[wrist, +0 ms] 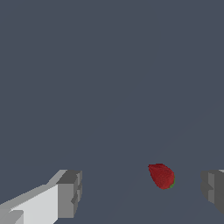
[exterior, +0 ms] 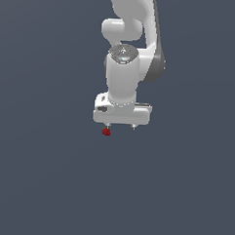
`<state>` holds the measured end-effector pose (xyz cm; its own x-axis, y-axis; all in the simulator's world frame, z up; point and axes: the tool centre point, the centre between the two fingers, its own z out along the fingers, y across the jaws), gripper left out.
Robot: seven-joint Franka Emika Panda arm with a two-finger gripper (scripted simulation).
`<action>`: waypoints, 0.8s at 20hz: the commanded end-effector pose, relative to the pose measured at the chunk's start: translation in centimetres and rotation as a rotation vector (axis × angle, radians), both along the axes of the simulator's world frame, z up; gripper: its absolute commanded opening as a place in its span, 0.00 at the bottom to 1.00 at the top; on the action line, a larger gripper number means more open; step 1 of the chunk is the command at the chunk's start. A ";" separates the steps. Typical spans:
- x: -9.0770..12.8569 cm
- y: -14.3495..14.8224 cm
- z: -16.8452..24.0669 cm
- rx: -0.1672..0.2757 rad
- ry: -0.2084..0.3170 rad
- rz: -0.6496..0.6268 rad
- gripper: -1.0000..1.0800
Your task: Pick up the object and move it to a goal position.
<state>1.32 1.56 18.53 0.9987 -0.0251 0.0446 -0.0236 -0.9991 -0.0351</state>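
The object [exterior: 106, 131] is a small dark-red strawberry-shaped lump lying on the flat dark grey surface. In the exterior view it sits just below the fingertip on the exterior view's left of my white gripper [exterior: 120, 126]. In the wrist view the object [wrist: 162, 176] shows a bit of green at one end. It lies between the two grey fingertips [wrist: 70, 193], nearer to one of them and touching neither. My gripper [wrist: 142, 192] is open, with its fingers spread wide.
The white arm [exterior: 124, 66] rises straight above the gripper. A uniform dark grey surface [exterior: 48, 174] fills everything else in both views.
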 end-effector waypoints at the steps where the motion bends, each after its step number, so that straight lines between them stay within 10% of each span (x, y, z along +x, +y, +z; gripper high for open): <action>1: 0.0 0.0 0.0 0.000 0.000 0.000 0.96; 16: -0.5 -2.0 0.5 -0.006 -0.010 -0.026 0.96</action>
<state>0.94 -0.42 19.21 0.9970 -0.0542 0.0553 -0.0525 -0.9982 -0.0305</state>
